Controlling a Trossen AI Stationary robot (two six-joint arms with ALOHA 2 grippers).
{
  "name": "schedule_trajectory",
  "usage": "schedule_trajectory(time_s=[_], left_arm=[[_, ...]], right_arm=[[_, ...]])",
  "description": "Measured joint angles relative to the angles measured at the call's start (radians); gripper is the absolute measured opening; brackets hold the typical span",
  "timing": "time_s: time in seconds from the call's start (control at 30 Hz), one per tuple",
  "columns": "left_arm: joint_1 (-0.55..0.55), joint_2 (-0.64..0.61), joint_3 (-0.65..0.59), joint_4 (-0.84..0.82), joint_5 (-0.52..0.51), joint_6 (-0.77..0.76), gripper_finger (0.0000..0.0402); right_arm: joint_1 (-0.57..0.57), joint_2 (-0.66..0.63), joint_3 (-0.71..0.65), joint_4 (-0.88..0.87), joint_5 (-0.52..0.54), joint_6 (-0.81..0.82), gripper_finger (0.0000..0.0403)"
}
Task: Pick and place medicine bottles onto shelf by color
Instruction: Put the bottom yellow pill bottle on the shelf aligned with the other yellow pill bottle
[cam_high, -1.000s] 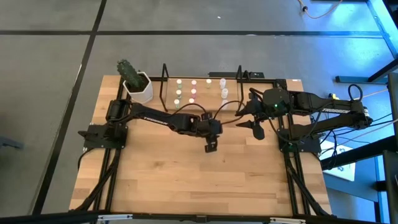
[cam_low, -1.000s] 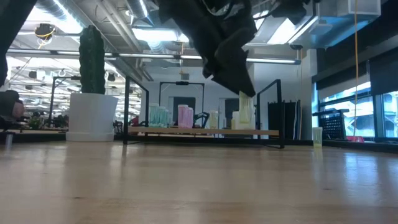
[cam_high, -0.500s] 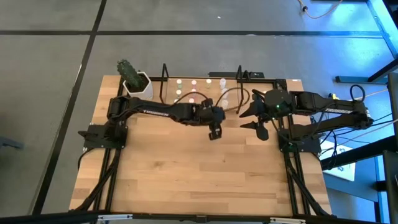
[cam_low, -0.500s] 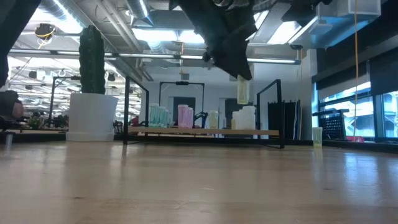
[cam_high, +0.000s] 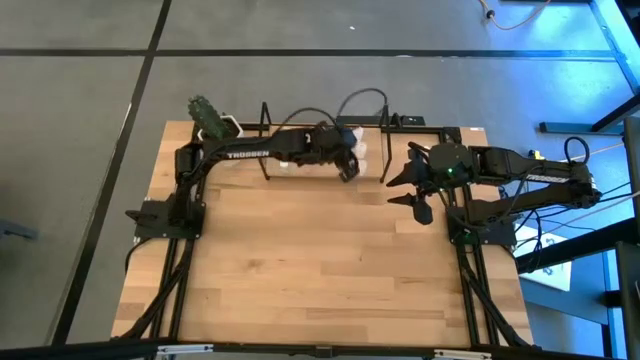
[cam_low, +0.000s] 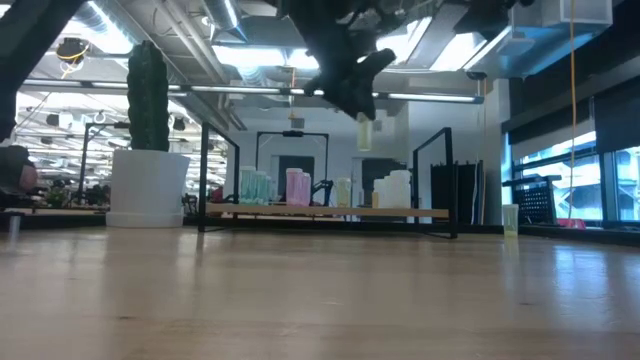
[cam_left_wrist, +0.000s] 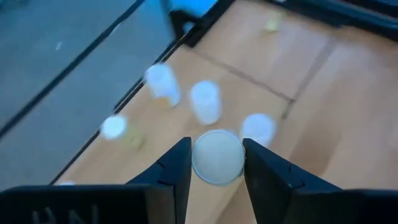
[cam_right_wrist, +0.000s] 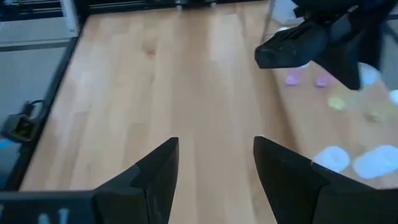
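Note:
My left gripper (cam_high: 347, 168) hangs above the shelf (cam_high: 262, 128) at the table's far edge, shut on a small pale yellowish medicine bottle (cam_low: 364, 133). On the shelf's wooden floor (cam_low: 330, 212) stand groups of bottles: green (cam_low: 255, 186), pink (cam_low: 298, 186), yellow (cam_low: 343, 192) and white (cam_low: 395, 188). In the left wrist view, white bottles (cam_left_wrist: 205, 101) stand below the held one. My right gripper (cam_high: 406, 190) waits open to the right of the shelf, above the table, with nothing between its fingers. My left gripper pinches the bottle between its two fingers, which sit on opposite sides of its round top (cam_left_wrist: 217, 157). The fingers slant down from above. The bottle hangs upright below them (cam_low: 364, 140), lifted clear of the shelf and the bottles on it.
A white pot with a cactus (cam_high: 212, 122) stands at the shelf's left end. The shelf's upright wire loops (cam_low: 432, 180) rise at both ends. Bare wooden tabletop (cam_high: 320, 270) stretches from the shelf to the near edge.
My left gripper has carried the bottle from over the middle of the table toward the far edge and upward, to a place above the shelf, rolling a little on the way. The bottle has stayed upright in its fingers.

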Motion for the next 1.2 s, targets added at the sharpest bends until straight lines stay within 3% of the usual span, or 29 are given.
schedule_trajectory(time_s=[0.3,0.43,0.77,1.2], left_arm=[[0.043,0.001,-0.033,-0.028,-0.066,-0.203,0.0117],[0.037,0.016,-0.036,-0.026,-0.178,-0.264,0.0117],[0.027,0.06,-0.035,0.025,-0.308,-0.391,0.0117],[0.021,0.099,-0.035,0.041,-0.307,-0.414,0.0117]], right_arm=[[0.0,0.0,0.0,0.003,0.131,-0.001,0.0209],[0.0,0.0,0.0,0.018,0.145,-0.001,0.0209],[0.0,0.001,0.0,0.042,0.146,-0.001,0.0209],[0.0,0.001,0.0,0.042,0.147,-0.008,0.0209]])
